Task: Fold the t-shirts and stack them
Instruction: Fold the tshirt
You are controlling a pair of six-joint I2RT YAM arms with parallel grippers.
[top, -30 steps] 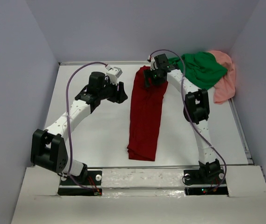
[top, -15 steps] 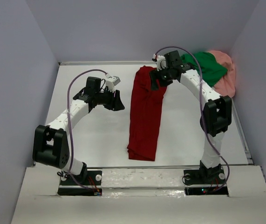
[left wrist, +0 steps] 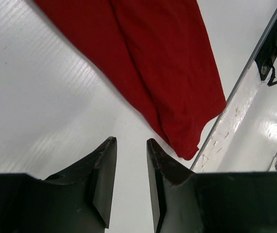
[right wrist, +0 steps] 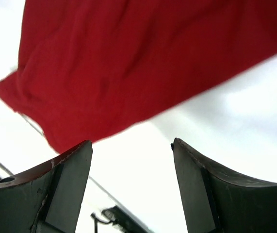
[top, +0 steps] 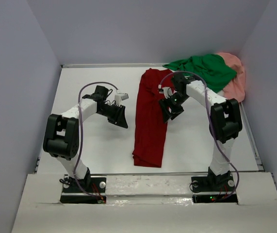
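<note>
My left jaws, barely parted and empty, hover over the surface (top: 99,145) left of the long-folded red shirt (top: 150,121). My right jaws gape empty at its right edge; the green shirt (top: 203,70) lies heaped on the pink shirt (top: 234,82) far right.

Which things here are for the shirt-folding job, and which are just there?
For the job: dark red t-shirt, green t-shirt, pink t-shirt, left gripper, right gripper.
Just there: white table, grey walls.
</note>
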